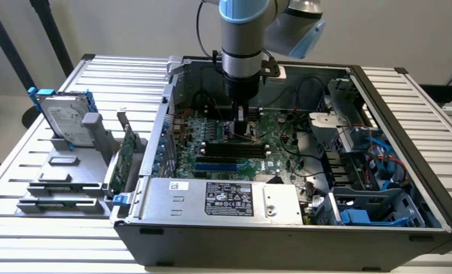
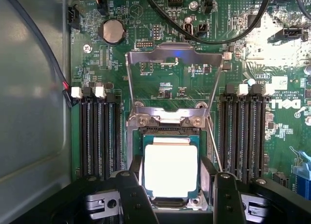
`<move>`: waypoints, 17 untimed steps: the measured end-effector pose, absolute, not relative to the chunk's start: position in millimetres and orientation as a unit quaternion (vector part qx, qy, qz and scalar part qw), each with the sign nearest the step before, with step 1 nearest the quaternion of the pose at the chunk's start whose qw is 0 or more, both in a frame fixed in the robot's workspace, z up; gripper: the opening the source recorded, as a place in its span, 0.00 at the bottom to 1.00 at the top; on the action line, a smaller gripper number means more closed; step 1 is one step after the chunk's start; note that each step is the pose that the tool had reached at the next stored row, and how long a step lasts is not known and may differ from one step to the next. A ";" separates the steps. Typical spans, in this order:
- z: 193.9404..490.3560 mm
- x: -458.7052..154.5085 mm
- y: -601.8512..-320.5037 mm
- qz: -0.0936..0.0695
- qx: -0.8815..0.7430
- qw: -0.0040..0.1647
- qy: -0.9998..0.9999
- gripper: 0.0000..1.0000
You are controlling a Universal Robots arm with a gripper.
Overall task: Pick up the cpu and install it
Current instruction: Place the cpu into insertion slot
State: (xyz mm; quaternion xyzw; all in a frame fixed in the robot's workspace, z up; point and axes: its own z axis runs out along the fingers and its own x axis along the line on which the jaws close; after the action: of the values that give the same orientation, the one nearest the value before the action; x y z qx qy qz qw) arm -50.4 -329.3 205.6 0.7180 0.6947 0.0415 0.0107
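- The black two-fingered tool [image 2: 176, 185] hangs low inside the open grey computer case [image 1: 287, 237], fingers spread.
- The small square silver-topped cpu [image 2: 171, 169] lies between them in the dark socket frame [image 2: 170, 131] on the green motherboard [image 2: 160, 83].
- Whether the fingers touch it, I cannot tell.
- The hinged metal load plate [image 2: 173, 56] stands flipped open.

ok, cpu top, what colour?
Pale silver, glaring nearly white, with a thin greenish rim; the cpu shows best in the wrist view.

Gripper [image 2: 175, 195] base cut off, apparently
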 end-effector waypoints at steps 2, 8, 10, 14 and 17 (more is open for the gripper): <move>205.4 -50.3 -329.0 0.041 0.718 0.012 0.695 0.55; 204.4 -49.8 -328.2 0.040 0.718 0.012 0.695 0.55; 204.0 -49.4 -327.8 0.040 0.718 0.012 0.695 0.55; 202.5 -49.2 -327.7 0.040 0.720 0.013 0.693 0.55; 201.5 -49.2 -327.6 0.040 0.723 0.013 0.690 0.55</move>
State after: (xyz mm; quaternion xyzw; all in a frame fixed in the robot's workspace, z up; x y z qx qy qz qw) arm -49.2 -327.6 201.5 0.7229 0.6897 0.0398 0.0128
